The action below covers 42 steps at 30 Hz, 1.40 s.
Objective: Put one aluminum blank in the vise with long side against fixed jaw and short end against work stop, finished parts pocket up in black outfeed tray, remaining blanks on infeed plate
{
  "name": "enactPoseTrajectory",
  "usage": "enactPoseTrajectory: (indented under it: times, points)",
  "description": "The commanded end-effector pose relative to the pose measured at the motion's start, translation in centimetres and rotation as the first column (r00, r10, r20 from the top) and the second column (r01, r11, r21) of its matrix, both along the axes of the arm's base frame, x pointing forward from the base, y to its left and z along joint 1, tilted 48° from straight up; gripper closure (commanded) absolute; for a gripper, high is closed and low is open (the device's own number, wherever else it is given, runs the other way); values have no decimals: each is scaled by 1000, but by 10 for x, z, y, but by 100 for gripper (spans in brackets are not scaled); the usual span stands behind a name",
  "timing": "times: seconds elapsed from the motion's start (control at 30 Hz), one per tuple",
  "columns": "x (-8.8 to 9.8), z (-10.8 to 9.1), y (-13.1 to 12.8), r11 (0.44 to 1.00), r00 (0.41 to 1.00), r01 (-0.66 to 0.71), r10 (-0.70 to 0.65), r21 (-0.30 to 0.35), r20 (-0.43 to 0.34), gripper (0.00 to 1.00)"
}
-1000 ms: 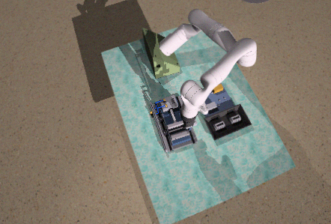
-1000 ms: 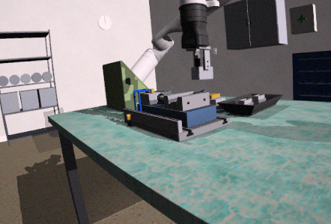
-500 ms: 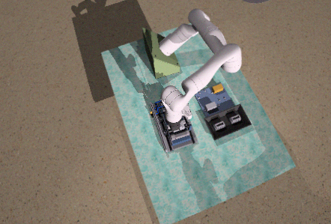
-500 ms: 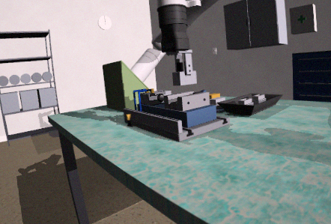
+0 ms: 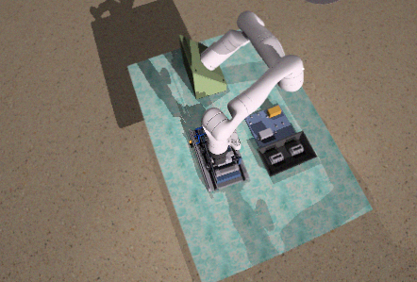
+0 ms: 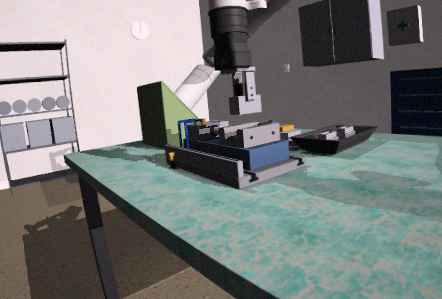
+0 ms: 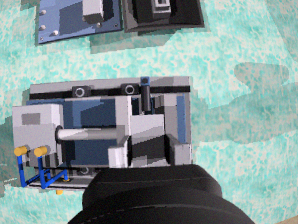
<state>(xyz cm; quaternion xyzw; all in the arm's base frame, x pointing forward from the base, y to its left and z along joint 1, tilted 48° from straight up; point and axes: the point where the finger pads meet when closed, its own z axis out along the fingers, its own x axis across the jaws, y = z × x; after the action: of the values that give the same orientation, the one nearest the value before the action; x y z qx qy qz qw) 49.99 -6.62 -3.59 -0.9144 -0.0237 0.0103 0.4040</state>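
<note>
On the teal counter [image 6: 320, 227] stood, from largest to smallest, the white Kinova arm [image 5: 264, 87], a green wedge-shaped block [image 6: 159, 112], the vise [image 6: 235, 154], the infeed plate [image 5: 264, 121] and the black outfeed tray [image 6: 334, 139]. The arm reached down over the vise, its wrist vertical. The tool [image 6: 244, 98] hung above the vise opening, apart from it, and was clamped on a gray aluminum blank [image 6: 245, 105], which sat level between the fingers. In the wrist view the vise lay directly below the tool; the gap between its end blocks was partly hidden by the wrist housing. The outfeed tray held two finished parts [image 5: 286, 154] side by side, pockets up. The infeed plate, touching the tray's far edge, carried one gray blank [image 5: 266, 133] and one yellow brass blank [image 5: 275, 110], both lying flat and well apart from each other.
</note>
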Motion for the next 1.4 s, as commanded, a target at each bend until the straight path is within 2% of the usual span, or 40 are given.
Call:
enactPoseTrajectory:
  times: [0.0, 1.37]
  points:
    - [0, 1, -1, 1000, 1000, -2, 2, 5, 5, 100]
    - [2, 2, -4, 1000, 1000, -1, 1, 5, 3, 100]
